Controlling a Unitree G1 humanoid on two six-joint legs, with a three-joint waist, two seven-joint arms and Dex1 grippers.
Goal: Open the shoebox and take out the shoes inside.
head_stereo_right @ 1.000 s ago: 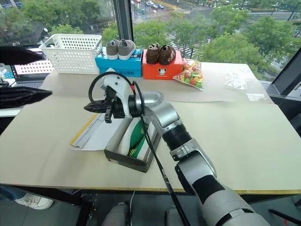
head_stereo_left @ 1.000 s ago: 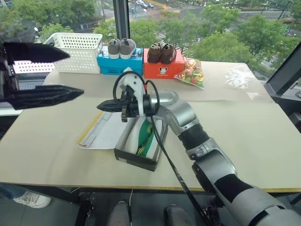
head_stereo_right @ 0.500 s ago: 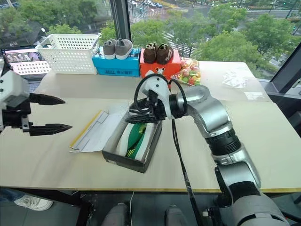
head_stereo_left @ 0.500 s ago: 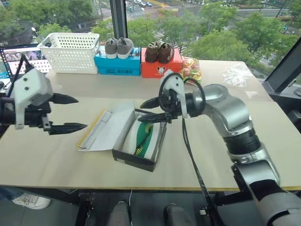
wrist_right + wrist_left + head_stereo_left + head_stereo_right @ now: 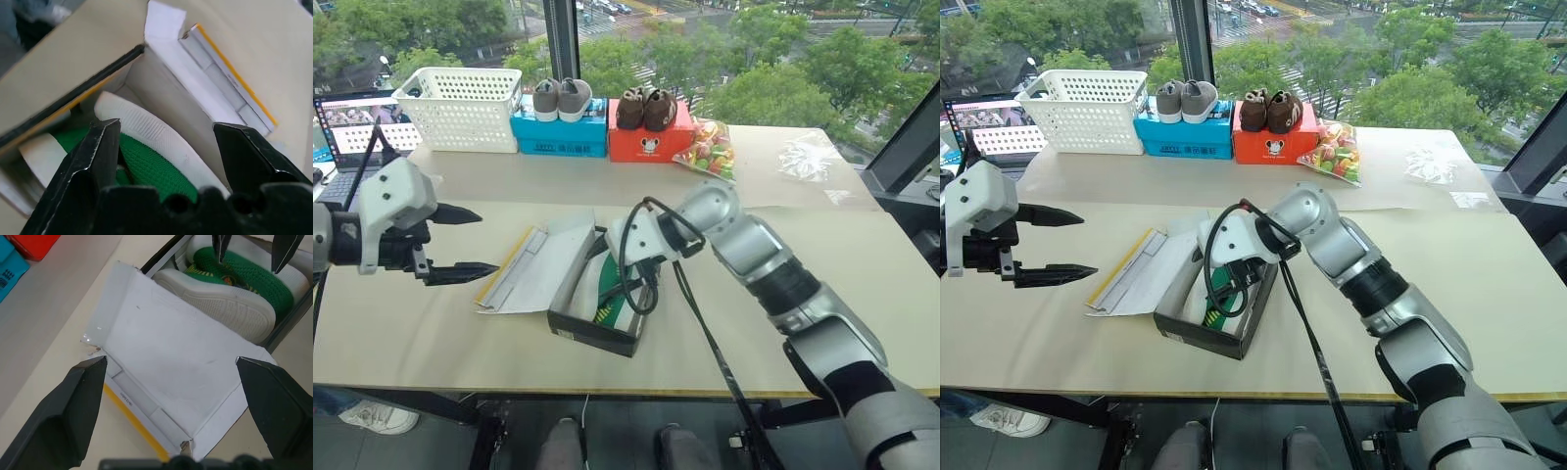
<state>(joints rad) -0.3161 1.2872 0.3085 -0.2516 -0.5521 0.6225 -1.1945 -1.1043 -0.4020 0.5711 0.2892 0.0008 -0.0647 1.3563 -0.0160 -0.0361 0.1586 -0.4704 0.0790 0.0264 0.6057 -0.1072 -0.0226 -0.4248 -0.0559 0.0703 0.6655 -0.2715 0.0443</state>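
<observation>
Shoebox [image 5: 592, 318] open, green shoes [image 5: 234, 289] inside, prob. pair; both grippers spread, empty.

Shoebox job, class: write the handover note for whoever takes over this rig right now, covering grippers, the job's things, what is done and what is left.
Left gripper: open, holding nothing, hovering left of the lid.
Right gripper: open, holding nothing, poised over the shoes.
The shoebox sits mid-table with its lid folded flat to the left.
Done: box opened.
Left: both green shoes are in the box; grasp and lift them out.
</observation>
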